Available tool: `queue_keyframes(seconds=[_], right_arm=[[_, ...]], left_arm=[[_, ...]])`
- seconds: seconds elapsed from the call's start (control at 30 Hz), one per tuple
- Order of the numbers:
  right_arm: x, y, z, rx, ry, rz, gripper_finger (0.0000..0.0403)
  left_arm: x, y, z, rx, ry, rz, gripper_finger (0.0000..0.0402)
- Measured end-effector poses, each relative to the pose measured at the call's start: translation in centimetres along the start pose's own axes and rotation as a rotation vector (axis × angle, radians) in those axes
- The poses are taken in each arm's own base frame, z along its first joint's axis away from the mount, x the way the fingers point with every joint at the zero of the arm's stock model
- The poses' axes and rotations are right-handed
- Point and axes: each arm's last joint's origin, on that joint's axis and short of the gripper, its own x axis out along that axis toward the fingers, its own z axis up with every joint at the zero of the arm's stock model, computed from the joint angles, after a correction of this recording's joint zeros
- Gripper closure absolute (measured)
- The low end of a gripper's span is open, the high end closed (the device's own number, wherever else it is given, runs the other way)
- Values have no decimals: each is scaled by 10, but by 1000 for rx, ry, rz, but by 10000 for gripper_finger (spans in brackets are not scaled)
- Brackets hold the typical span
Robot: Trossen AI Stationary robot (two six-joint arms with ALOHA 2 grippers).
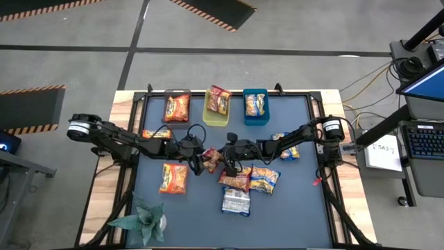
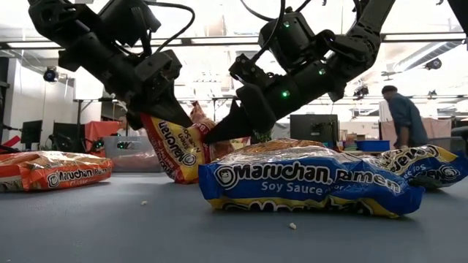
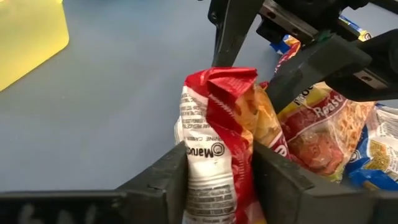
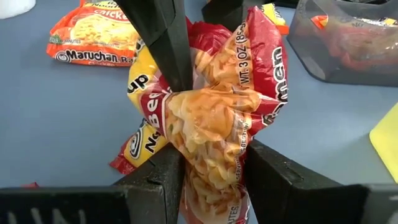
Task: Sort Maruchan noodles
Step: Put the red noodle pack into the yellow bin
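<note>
Both the left claw (image 1: 205,164) and the right claw (image 1: 220,158) are pinching one red noodle packet (image 1: 211,158) above the desk's (image 1: 291,208) middle, seemingly passing it between arms for binning

Bright overhead light, soft shadows, wrist-cam foregrounds blurry.

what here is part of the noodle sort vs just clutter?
Job:
- red packet, pinched by both the left gripper and the right gripper
- loose packets on the mat
- grey bin, yellow bin, blue bin

Clutter:
- plant
- keyboard
</note>
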Motion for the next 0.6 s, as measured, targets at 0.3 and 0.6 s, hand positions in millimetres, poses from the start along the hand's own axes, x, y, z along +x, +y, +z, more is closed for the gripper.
queue_keyframes(seconds=[0.3,0.6], right_arm=[[0,0,1,44,-6,3,223],[-9,-2,14,58,-23,1,158]], left_arm=[[0,0,0,-7,7,-12,313],[0,0,0,4,8,-16,310]])
